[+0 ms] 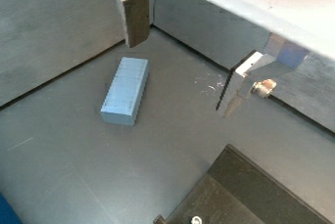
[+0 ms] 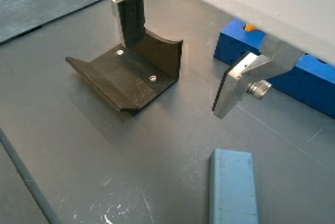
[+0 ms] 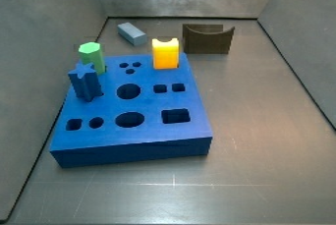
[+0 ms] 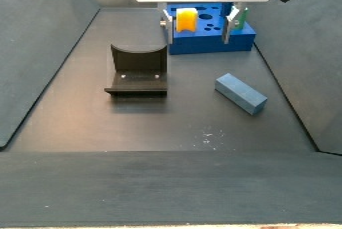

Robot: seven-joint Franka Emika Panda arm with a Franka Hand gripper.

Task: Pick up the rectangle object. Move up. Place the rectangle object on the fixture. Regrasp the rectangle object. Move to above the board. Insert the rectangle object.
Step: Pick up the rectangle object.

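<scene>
1. The gripper (image 1: 183,67) hangs above the dark floor with its jaws spread wide and nothing between them; both wrist views show 2 silver fingers (image 2: 127,18) well apart, dark pads facing inward.

2. The rectangle object (image 1: 124,90) lies flat on the floor, untouched. In a side view it (image 3: 130,31) sits near the far wall, between the board's (image 3: 129,121) far edge and that wall; in a side view from the opposite end it (image 4: 241,93) lies toward the right wall, apart from the fixture (image 4: 135,70).

3. The relation that matters: in a wrist view the block sits below and off to one side of the gap between the fingers, nearer the upper finger, not centred. Its long axis looks roughly square to the line joining the pads, so the jaws would close across its short width.

4. My judgement: the pick-up is not yet begun; the gripper must shift sideways over the block, then descend.

5. The fixture (image 2: 129,70) stands empty, its notch clear.
</scene>
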